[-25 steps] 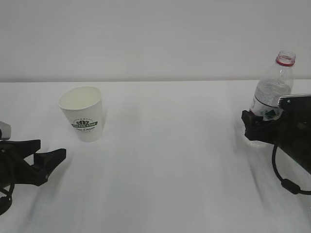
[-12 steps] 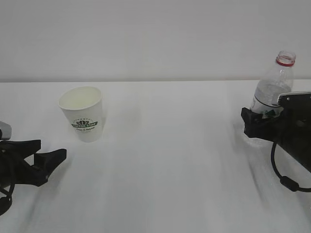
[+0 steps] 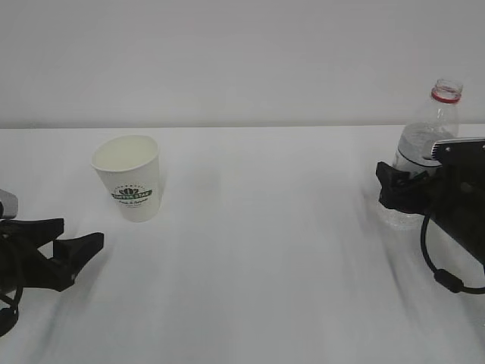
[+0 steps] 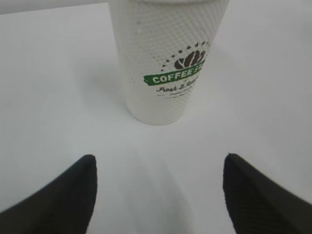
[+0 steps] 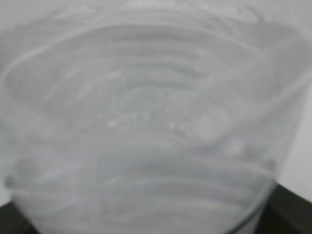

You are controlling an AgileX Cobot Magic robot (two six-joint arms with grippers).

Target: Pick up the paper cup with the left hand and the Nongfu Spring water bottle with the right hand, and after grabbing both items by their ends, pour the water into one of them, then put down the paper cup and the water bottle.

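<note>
The paper cup (image 3: 129, 178) stands upright on the white table at the left, its green logo facing me, and it looks large in the left wrist view (image 4: 165, 63). My left gripper (image 3: 82, 232) lies low on the table in front of the cup, open (image 4: 158, 163), with a gap of bare table between the fingertips and the cup. The Nongfu Spring water bottle (image 3: 438, 125) stands at the far right, uncapped, with a red neck ring. My right gripper (image 3: 398, 188) straddles its lower body. The ribbed bottle wall (image 5: 146, 122) fills the right wrist view. Whether the fingers press it is unclear.
The white table (image 3: 265, 250) runs back to a plain white wall. A black cable (image 3: 439, 273) loops below the right arm near the right edge. Only the cup and bottle stand on the table.
The right gripper has pushed a little further round the bottle and risen slightly, and the bottle stands almost as before. The left gripper and the cup have not moved.
</note>
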